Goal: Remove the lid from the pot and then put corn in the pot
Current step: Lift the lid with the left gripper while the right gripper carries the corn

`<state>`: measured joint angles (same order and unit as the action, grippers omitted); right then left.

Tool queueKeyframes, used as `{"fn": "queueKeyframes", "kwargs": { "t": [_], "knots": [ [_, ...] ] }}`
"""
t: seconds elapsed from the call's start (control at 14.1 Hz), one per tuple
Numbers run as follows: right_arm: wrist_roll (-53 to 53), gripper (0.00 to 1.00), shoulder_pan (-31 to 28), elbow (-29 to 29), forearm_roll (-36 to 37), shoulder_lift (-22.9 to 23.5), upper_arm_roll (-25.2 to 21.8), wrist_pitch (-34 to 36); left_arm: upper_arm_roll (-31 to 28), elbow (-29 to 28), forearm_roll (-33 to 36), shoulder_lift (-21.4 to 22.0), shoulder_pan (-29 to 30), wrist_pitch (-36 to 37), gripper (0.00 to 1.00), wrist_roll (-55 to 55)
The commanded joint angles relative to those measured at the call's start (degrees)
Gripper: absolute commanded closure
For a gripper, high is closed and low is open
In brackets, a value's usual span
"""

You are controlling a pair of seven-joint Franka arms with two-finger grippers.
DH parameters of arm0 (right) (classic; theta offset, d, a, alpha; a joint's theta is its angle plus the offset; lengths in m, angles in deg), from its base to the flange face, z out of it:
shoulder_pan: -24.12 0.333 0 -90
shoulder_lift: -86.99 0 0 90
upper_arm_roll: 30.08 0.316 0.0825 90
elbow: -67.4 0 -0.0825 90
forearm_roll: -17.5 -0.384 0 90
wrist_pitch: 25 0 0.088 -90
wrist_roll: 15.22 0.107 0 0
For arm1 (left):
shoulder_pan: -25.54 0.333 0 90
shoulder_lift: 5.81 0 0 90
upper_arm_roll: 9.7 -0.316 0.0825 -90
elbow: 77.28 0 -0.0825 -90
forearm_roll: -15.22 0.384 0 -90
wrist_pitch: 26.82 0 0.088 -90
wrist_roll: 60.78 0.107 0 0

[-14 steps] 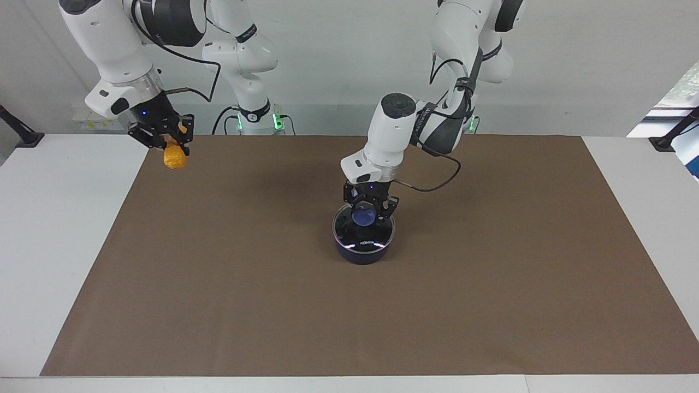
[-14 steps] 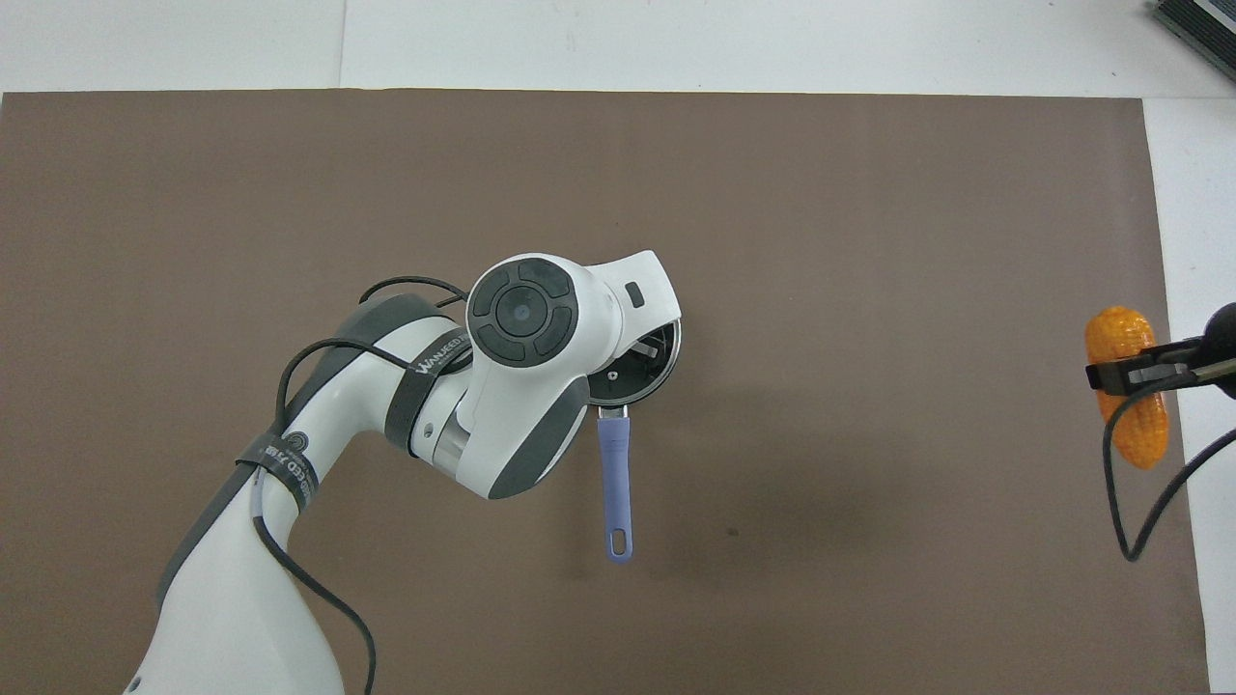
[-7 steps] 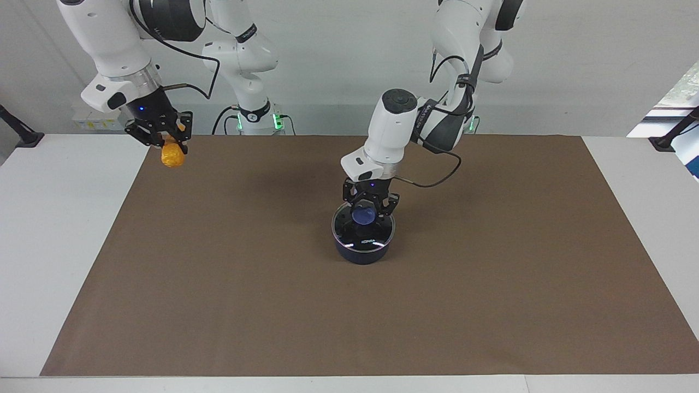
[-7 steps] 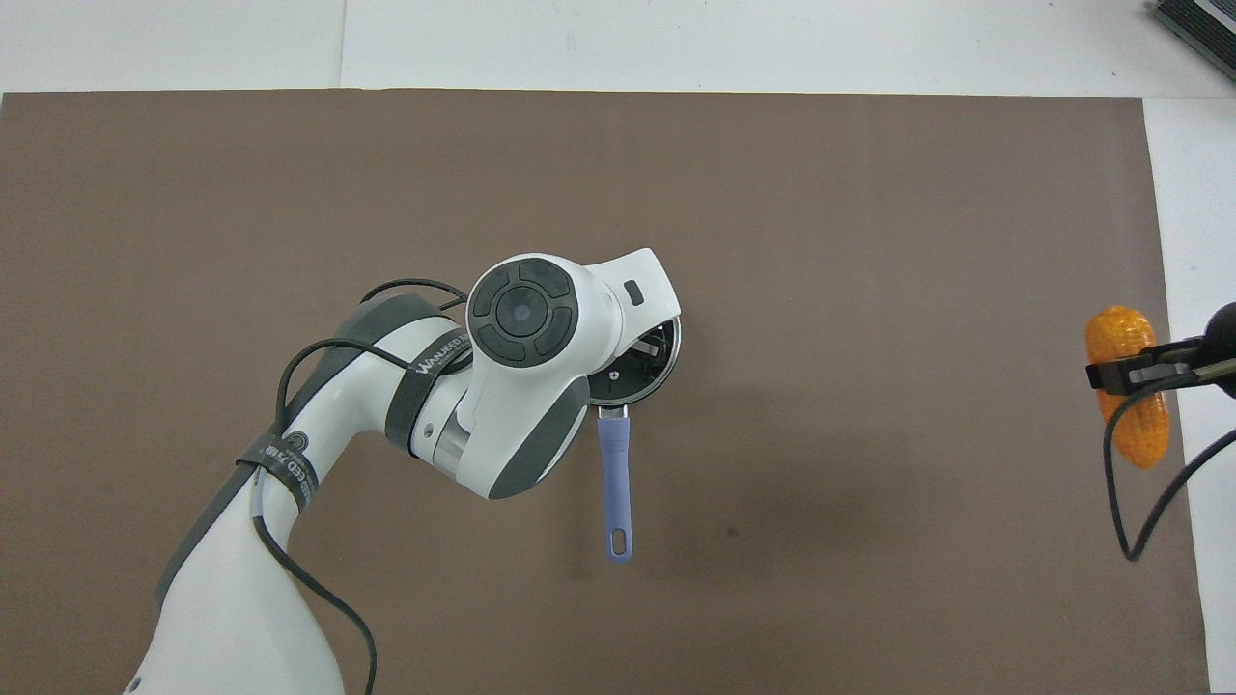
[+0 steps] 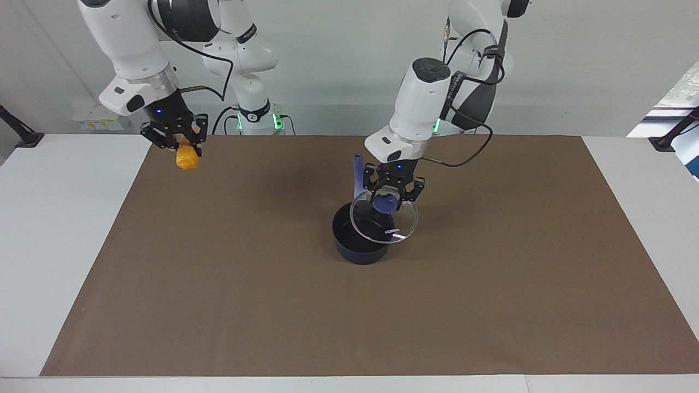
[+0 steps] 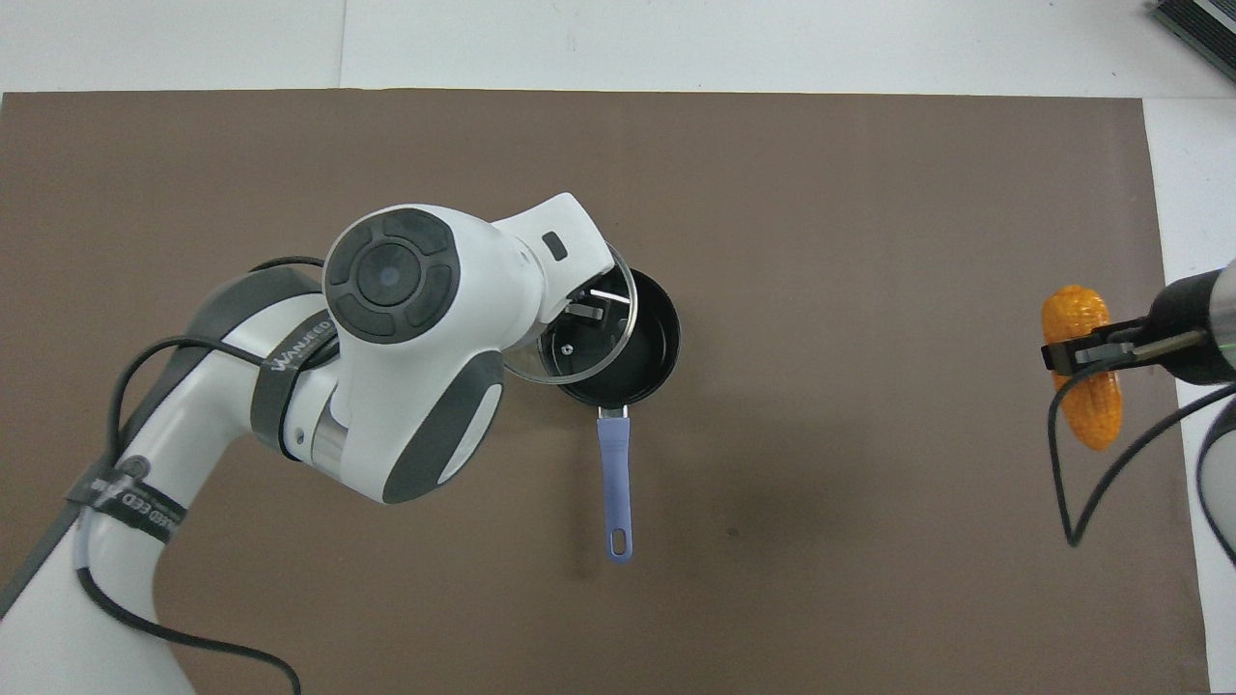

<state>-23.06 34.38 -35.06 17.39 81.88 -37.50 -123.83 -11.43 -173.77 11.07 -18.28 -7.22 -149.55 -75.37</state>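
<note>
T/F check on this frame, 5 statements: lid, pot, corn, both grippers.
1. The lid rests flat on the pot. False: it is lifted and tilted, partly off the pot toward the left arm's end of the table.
2. The left gripper holds the lid by its blue knob. True.
3. The corn lies in the pot. False: the right gripper holds it in the air, over the brown mat's edge at the right arm's end.
4. The pot's black inside shows, with nothing in it. True.
5. The pot's handle points away from the robots. False: it points toward them.
</note>
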Motion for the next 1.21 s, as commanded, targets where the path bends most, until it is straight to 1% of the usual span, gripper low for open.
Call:
{"fn": "queueKeyframes", "kwargs": {
  "t": [0.0,0.14,0.21,0.28,0.43,0.5,0.57,0.64,0.78,0.85,0.99,1.14],
  "knots": [
    [5.37,1.0,3.96,3.57,-0.85,5.98,0.12,-2.85,0.32,-0.98,-0.78,1.13,4.97,1.35,1.0,-1.13],
    [10.79,1.0,7.56,4.37,-0.86,9.31,0.12,-5.48,0.32,-1.33,-0.78,1.13,8.49,1.61,1.0,-0.71],
    [15.44,1.0,10.63,5.33,-0.86,11.42,0.12,-7.76,0.41,-1.33,-0.78,1.04,10.51,2.05,1.0,-0.35],
    [19.75,1.0,13.88,7.34,-0.86,13.79,0.12,-8.48,0.41,-1.51,-0.78,1.04,12.36,2.14,1.0,-0.18],
    [24.61,1.0,15.84,12.44,-2.95,18.71,1.17,-8.48,0.41,-1.68,-0.78,0.95,14.82,2.14,1.0,0.18],
    [25.84,1.0,16.02,14.37,-4.97,20.82,3.0,-8.57,0.41,-1.86,-0.69,0.95,16.23,2.4,1.0,2.09],
    [27.42,1.0,16.45,17.26,-5.16,23.28,3.63,-8.57,0.41,-2.9,-0.78,1.21,17.89,2.93,1.0,5.5],
    [29.7,1.0,17.94,20.69,-5.16,26.09,3.81,-8.57,0.41,-4.48,-0.78,2.08,19.39,3.11,1.0,8.67],
    [31.13,1.0,19.18,26.67,-5.34,31.37,3.81,-8.75,0.41,-9.66,-0.78,4.63,22.38,1.97,1.0,13.07],
    [31.13,1.0,19.27,27.39,-5.34,32.52,3.9,-9.53,0.41,-10.9,-0.78,5.42,23.79,1.88,1.0,15.1],
    [31.3,1.0,21.11,26.61,-5.17,33.58,4.08,-12.52,0.49,-14.06,-1.04,7.18,26.16,1.18,1.0,17.05],
    [31.74,1.0,22.69,26.52,-5.08,36.04,4.16,-14.1,0.49,-19.41,-2.18,9.73,27.75,-2.15,1.0,19.14]
  ]
}}
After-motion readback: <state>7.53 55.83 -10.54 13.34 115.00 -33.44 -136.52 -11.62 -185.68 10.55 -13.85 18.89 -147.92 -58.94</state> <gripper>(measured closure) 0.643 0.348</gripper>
